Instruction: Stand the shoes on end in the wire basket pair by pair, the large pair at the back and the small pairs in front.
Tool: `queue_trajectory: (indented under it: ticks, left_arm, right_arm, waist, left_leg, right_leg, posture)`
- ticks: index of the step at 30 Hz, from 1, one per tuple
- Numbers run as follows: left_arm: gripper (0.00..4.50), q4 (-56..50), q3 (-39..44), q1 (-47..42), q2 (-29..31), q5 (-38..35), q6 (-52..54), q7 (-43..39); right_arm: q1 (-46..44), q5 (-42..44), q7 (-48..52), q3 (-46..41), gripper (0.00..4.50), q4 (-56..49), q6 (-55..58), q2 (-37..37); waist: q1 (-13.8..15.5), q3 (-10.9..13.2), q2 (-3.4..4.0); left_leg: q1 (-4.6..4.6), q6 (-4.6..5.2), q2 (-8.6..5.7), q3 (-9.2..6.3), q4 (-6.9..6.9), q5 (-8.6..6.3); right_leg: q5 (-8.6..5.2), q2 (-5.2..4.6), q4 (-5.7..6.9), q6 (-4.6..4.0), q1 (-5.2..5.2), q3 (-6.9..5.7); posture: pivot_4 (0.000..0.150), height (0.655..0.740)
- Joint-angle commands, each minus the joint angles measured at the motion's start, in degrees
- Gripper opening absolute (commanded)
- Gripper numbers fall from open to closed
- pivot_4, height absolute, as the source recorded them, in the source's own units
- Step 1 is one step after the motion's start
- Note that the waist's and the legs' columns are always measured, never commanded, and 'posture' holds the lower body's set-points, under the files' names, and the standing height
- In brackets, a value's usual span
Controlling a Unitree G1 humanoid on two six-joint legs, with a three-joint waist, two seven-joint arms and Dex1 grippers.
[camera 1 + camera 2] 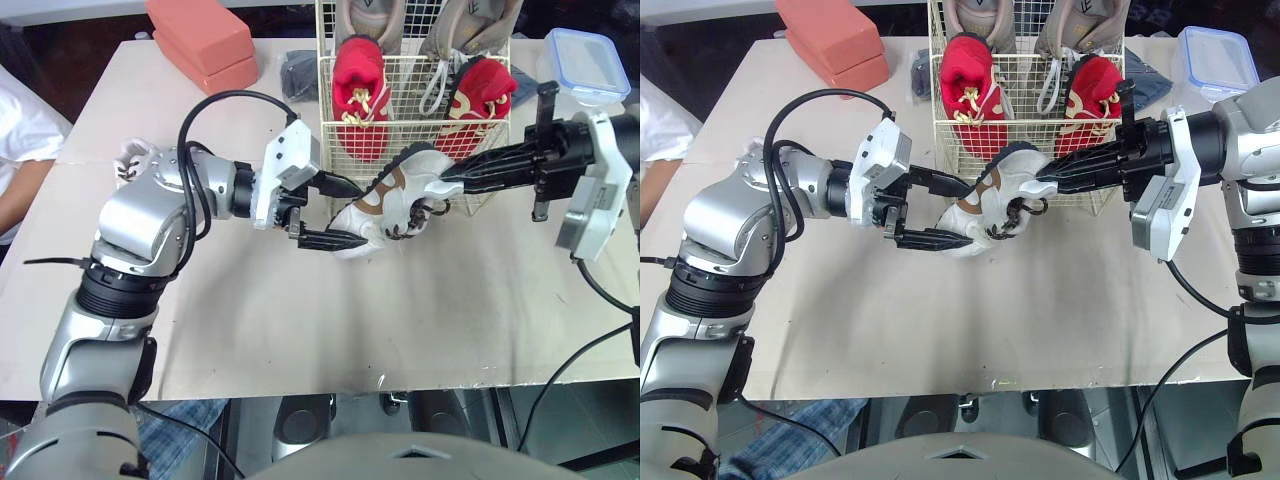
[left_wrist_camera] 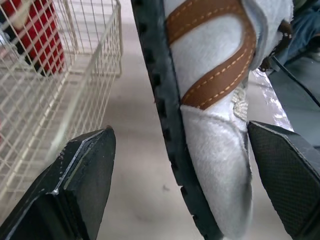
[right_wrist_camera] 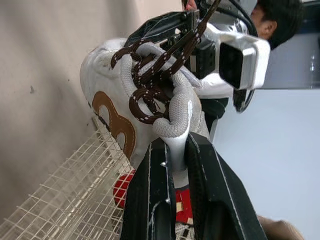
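A white shoe with brown stripes and brown laces (image 1: 395, 200) is held tilted well above the table, right in front of the wire basket (image 1: 400, 72). My right gripper (image 1: 445, 183) is shut on its grey collar (image 3: 172, 117). From the other side, my left gripper (image 1: 362, 215) stands open around the toe; in the left wrist view one finger (image 2: 85, 175) is clear of the black sole and the other sits beside the toe. Two red shoes (image 1: 360, 95) (image 1: 475, 105) stand on end in the basket's front, with two large beige shoes (image 1: 370, 20) behind them.
Two orange blocks (image 1: 205, 40) lie at the table's back left, and a dark cloth (image 1: 298, 70) beside the basket. A clear lidded box (image 1: 590, 62) sits at the back right. A white item (image 1: 130, 155) peeks out behind my left arm. A person in white (image 1: 20, 140) sits at the left edge.
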Motion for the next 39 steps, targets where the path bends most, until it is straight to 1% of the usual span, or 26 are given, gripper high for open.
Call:
queue_trajectory:
  ticks: [1, 2, 4, 5, 6, 7, 8, 9, 10, 12, 14, 15, 16, 17, 18, 20, 22, 25, 27, 29, 31, 33, 35, 38, 39]
  left_arm:
    - [3.95, 0.84, 0.31, -1.89, -1.01, 0.12, -0.97, -2.23]
    - [3.74, 1.25, 0.33, -2.27, -1.40, 0.21, -1.01, -2.63]
    - [2.65, 1.85, 0.28, -2.79, -1.82, 0.65, -1.15, -3.49]
    - [2.29, 2.10, 0.34, -2.91, -2.11, 0.79, -1.23, -3.76]
    - [1.75, 2.33, 0.43, -2.90, -2.41, 0.89, -1.32, -3.99]
    - [1.39, 2.43, 0.48, -2.69, -2.73, 0.82, -1.47, -4.34]
    - [0.88, 2.36, 0.59, -2.35, -2.93, 0.60, -1.44, -4.61]
    - [0.67, 2.16, 0.74, -1.89, -3.18, 0.40, -1.49, -4.82]
    - [0.52, 2.02, 0.84, -1.56, -3.52, 0.44, -1.62, -4.68]
    - [0.49, 1.80, 1.52, -1.06, -4.60, 0.26, -1.77, -3.79]
    - [0.49, 1.56, 3.37, -0.49, -6.77, -0.45, -2.50, -1.63]
    - [0.49, 1.46, 4.30, -0.25, -7.89, -0.55, -2.91, -0.29]
    - [0.49, 1.18, 5.48, 0.07, -9.09, -0.86, -3.07, 1.36]
    - [0.49, 0.87, 6.36, 0.44, -9.92, -1.05, -3.18, 2.48]
    - [0.49, 0.64, 7.17, 0.88, -10.81, -1.04, -3.57, 3.70]
    - [0.49, 0.42, 7.97, 1.55, -12.18, -0.68, -4.35, 5.57]
    - [0.49, 0.25, 8.24, 1.99, -12.98, -0.40, -4.83, 6.81]
    - [0.49, 0.55, 7.73, 2.13, -14.13, 0.35, -5.54, 8.00]
    - [0.49, 0.60, 7.41, 2.24, -14.97, 0.95, -6.48, 8.62]
    - [0.49, 0.30, 7.26, 2.44, -15.61, 1.09, -6.50, 9.15]
    - [0.49, 0.12, 7.11, 2.57, -15.93, 1.04, -6.41, 9.33]
    - [0.49, 0.16, 6.91, 2.45, -16.19, 0.91, -6.29, 9.35]
    - [0.49, 0.31, 6.67, 2.28, -16.27, 1.02, -6.35, 9.12]
    - [0.49, 0.49, 6.45, 1.95, -16.29, 1.15, -6.43, 8.93]
    - [0.49, 0.53, 6.40, 1.86, -16.31, 1.14, -6.43, 8.92]
  right_arm:
    - [-2.02, 0.60, -1.85, -0.84, 0.00, -1.06, -1.68, -0.80]
    - [-1.77, 0.64, -2.05, -0.83, 0.00, -1.30, -1.71, -1.05]
    - [-1.39, 0.60, -2.55, -0.80, 0.00, -1.61, -1.64, -1.40]
    - [-1.13, 0.49, -2.86, -0.81, 0.00, -1.84, -1.44, -1.56]
    - [-0.92, 0.37, -3.22, -0.82, 0.00, -2.08, -1.26, -1.67]
    - [-0.80, 0.30, -3.56, -0.88, 0.00, -2.34, -1.08, -1.80]
    - [-0.68, 0.20, -3.99, -1.01, 0.00, -2.71, -0.80, -1.92]
    - [-0.60, 0.26, -4.57, -1.32, 0.00, -3.14, -0.45, -2.02]
    - [-0.33, 0.37, -5.08, -1.61, 0.73, -3.55, 0.56, -2.33]
    - [0.64, 0.73, -6.46, -2.28, 1.63, -4.31, 2.87, -2.97]
    - [4.13, 3.56, -9.82, -3.93, 2.59, -6.14, 11.81, -4.07]
    - [6.36, 5.25, -11.84, -4.94, 3.22, -7.46, 17.30, -4.80]
    - [9.06, 6.97, -13.65, -6.13, 3.57, -8.99, 22.84, -5.77]
    - [11.88, 8.45, -14.84, -7.20, 4.08, -10.55, 27.70, -6.96]
    - [15.87, 10.91, -16.60, -8.74, 4.50, -12.53, 33.62, -8.15]
    - [23.83, 16.05, -19.67, -11.52, 4.50, -17.79, 44.73, -10.44]
    - [28.92, 20.01, -22.26, -13.66, 4.50, -22.43, 52.76, -11.57]
    - [34.87, 36.49, -34.31, -16.75, 4.50, -31.40, 69.82, -10.21]
    - [35.66, 46.25, -42.58, -17.47, 4.50, -35.56, 76.81, -8.03]
    - [35.29, 52.54, -50.39, -16.91, 4.50, -38.31, 80.31, -4.76]
    - [34.28, 55.95, -56.42, -15.91, 4.50, -40.09, 82.45, -1.66]
    - [32.71, 57.99, -62.33, -14.97, 4.50, -40.79, 84.09, 1.67]
    - [31.61, 57.61, -64.62, -14.41, 3.99, -41.12, 85.66, 3.49]
    - [30.79, 55.75, -66.07, -13.87, 2.79, -41.16, 87.34, 4.69]
    - [30.68, 55.35, -66.33, -13.72, 2.29, -41.15, 87.83, 4.82]
  waist:
    - [0.00, 0.00, 0.00]
    - [0.04, 0.00, 0.00]
    - [0.02, 0.00, 0.00]
    - [0.00, 0.00, 0.00]
    - [-0.01, 0.00, 0.00]
    - [-0.01, 0.00, 0.00]
    - [-0.02, 0.00, 0.00]
    - [-0.03, 0.00, 0.00]
    - [-0.03, 0.00, 0.01]
    - [-0.02, 0.00, 0.00]
    - [0.18, 0.00, 0.00]
    - [0.26, 0.00, -0.01]
    - [0.45, 0.00, -0.01]
    - [0.43, 0.01, -0.02]
    - [0.60, 0.00, -0.02]
    - [0.65, 0.00, -0.02]
    - [0.51, 0.00, -0.01]
    - [0.10, -0.01, 0.01]
    - [-0.15, -0.01, 0.00]
    - [-0.07, 0.00, -0.01]
    - [0.06, -0.03, -0.07]
    - [0.05, -0.04, -0.10]
    - [0.04, -0.03, -0.09]
    - [0.22, -0.03, -0.09]
    - [0.22, -0.03, -0.09]
  left_leg:
    - [0.00, 0.00, 0.00, 0.00, 0.00, 0.00]
    - [0.00, 0.00, 0.00, 0.00, 0.00, 0.00]
    - [0.00, 0.00, 0.01, -0.01, 0.03, 0.00]
    - [0.00, 0.00, 0.00, 0.00, 0.04, 0.00]
    - [0.00, 0.00, 0.00, 0.00, 0.04, 0.00]
    - [0.00, 0.00, 0.00, -0.01, 0.04, 0.00]
    - [0.00, 0.00, 0.00, 0.00, 0.04, 0.00]
    - [0.00, 0.00, 0.01, 0.00, 0.04, 0.00]
    - [0.00, 0.00, 0.01, 0.00, 0.04, 0.00]
    - [0.00, 0.00, 0.01, 0.00, 0.04, 0.00]
    - [0.00, 0.00, 0.02, 0.00, 0.05, 0.00]
    - [-0.02, 0.00, 0.02, -0.04, 0.06, 0.00]
    - [-0.05, 0.00, 0.02, -0.07, 0.12, 0.00]
    - [-0.10, 0.00, 0.02, -0.11, 0.15, 0.00]
    - [-0.10, 0.01, 0.02, -0.11, 0.19, -0.01]
    - [-0.12, 0.03, 0.01, -0.13, 0.19, -0.01]
    - [-0.10, 0.03, 0.00, -0.12, 0.14, -0.01]
    - [-0.04, 0.02, 0.01, -0.13, 0.16, -0.01]
    - [0.02, 0.02, 0.04, -0.11, 0.16, -0.01]
    - [0.05, 0.03, 0.04, -0.10, 0.16, -0.02]
    - [0.03, 0.05, 0.03, -0.14, 0.14, -0.03]
    - [0.01, 0.06, 0.00, -0.12, 0.13, -0.03]
    - [-0.02, 0.05, 0.00, -0.10, 0.14, -0.03]
    - [-0.08, 0.08, -0.01, -0.13, 0.10, -0.05]
    - [-0.09, 0.10, -0.01, -0.14, 0.09, -0.06]
  right_leg:
    - [0.00, 0.00, 0.00, 0.00, 0.00, 0.00]
    - [0.00, 0.00, 0.00, 0.00, 0.00, 0.00]
    - [0.00, -0.01, 0.01, 0.00, 0.00, -0.02]
    - [0.00, -0.02, 0.01, 0.00, 0.00, 0.00]
    - [0.00, -0.01, 0.02, 0.00, 0.00, 0.00]
    - [0.00, -0.01, 0.03, 0.00, 0.00, 0.00]
    - [0.00, -0.01, 0.04, 0.00, 0.00, 0.00]
    - [0.00, -0.01, 0.04, 0.00, 0.00, 0.00]
    - [0.00, -0.01, 0.04, 0.00, 0.00, 0.01]
    - [0.00, -0.03, 0.04, 0.00, 0.00, 0.01]
    - [0.00, -0.04, 0.04, 0.00, 0.00, 0.01]
    - [0.00, -0.07, 0.04, -0.01, 0.02, -0.04]
    - [0.01, -0.09, 0.04, -0.01, 0.04, -0.08]
    - [0.01, -0.12, 0.04, -0.01, 0.04, -0.12]
    - [0.01, -0.14, 0.04, -0.01, 0.04, -0.12]
    - [0.01, -0.30, 0.03, -0.01, 0.06, -0.13]
    - [0.01, -0.39, 0.04, -0.01, 0.04, -0.17]
    - [0.01, -0.35, 0.09, -0.01, 0.08, -0.15]
    - [0.01, -0.32, 0.12, -0.01, 0.10, -0.10]
    - [0.01, -0.27, 0.12, 0.00, 0.10, -0.06]
    - [-0.01, -0.03, 0.09, 0.03, 0.11, -0.09]
    - [-0.01, -0.05, 0.08, 0.03, 0.10, -0.05]
    - [0.00, -0.04, 0.05, 0.03, 0.09, -0.03]
    - [0.00, -0.04, -0.03, 0.02, 0.08, -0.07]
    - [0.00, -0.04, -0.05, 0.02, 0.08, -0.09]
  posture:
    - [0.150, 0.6860]
    - [0.150, 0.6860]
    - [0.150, 0.6860]
    - [0.150, 0.6860]
    - [0.150, 0.6860]
    - [0.150, 0.6860]
    - [0.150, 0.6860]
    - [0.150, 0.6860]
    - [0.150, 0.6860]
    - [0.150, 0.6860]
    - [0.150, 0.6860]
    - [0.150, 0.6860]
    - [0.150, 0.6860]
    - [0.150, 0.6860]
    - [0.150, 0.6860]
    - [0.150, 0.6860]
    - [0.150, 0.6860]
    - [0.150, 0.6860]
    - [0.150, 0.6860]
    - [0.150, 0.6860]
    - [0.150, 0.6860]
    - [0.150, 0.6860]
    - [0.150, 0.6860]
    - [0.150, 0.6860]
    - [0.150, 0.6860]
